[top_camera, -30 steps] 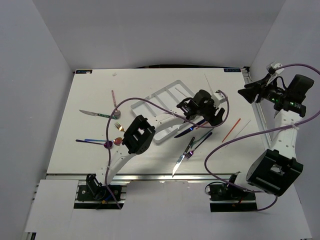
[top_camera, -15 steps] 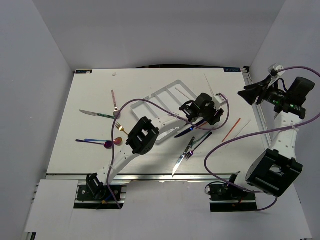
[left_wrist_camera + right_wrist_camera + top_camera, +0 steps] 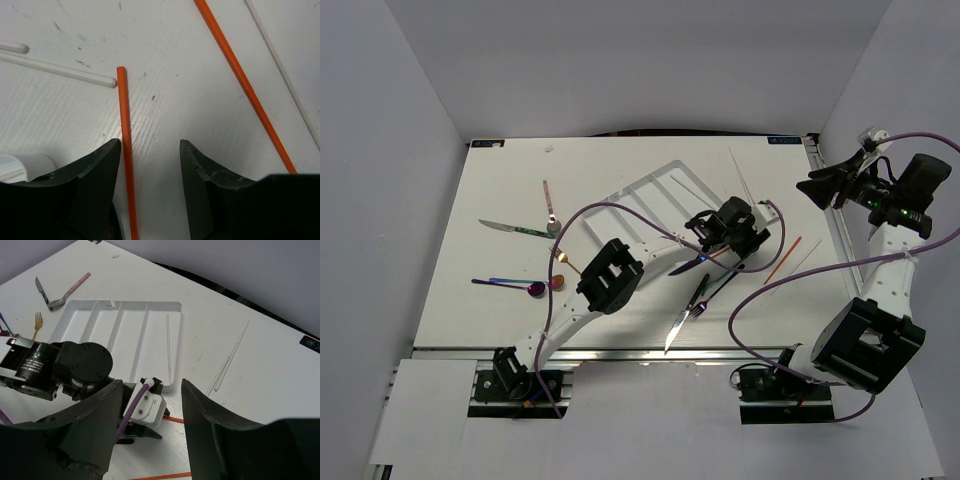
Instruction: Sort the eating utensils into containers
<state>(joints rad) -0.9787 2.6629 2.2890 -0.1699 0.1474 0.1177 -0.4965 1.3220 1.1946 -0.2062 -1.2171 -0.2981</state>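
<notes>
Below, slim orange chopstick (image 3: 125, 125), scuffed ribbed white tabletop (image 3: 165, 100)

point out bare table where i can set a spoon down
Free: the far strip of table between the tray and the back edge, and the near-left corner below the purple spoon. Crowded: around the left gripper, with orange chopsticks, a dark-handled knife and a fork; also the left-side cluster by the silver knife.

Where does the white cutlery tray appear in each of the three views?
Top external: the tray lies at centre, partly under the left arm.
Left wrist: just a corner, lower left.
Right wrist: upper left, above the left arm.
Shared landmark: the left gripper, visible in all three.
</notes>
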